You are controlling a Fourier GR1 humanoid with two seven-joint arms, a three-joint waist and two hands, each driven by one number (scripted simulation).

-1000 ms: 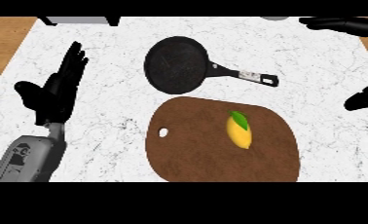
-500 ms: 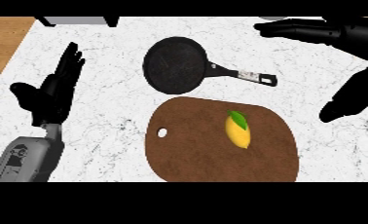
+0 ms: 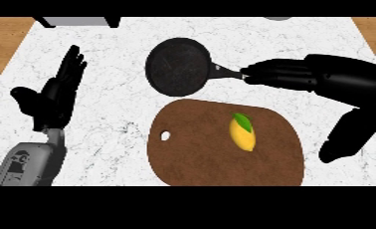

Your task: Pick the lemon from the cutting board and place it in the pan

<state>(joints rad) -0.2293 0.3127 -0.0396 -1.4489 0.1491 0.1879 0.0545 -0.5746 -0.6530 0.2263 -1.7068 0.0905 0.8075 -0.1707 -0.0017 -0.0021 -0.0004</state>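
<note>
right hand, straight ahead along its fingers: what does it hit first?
Probably the pan: the right hand's fingers point left, their tips over the pan's handle. Height above it is unclear. The lemon lies nearer, off that line.

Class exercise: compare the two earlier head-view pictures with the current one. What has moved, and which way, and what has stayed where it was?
The right hand has swung in from the view's upper right toward the middle, lower in the picture; its open fingers now lie over the handle of the pan. It holds nothing. The lemon lies as before on the cutting board, and the left hand rests open at the left.
</note>
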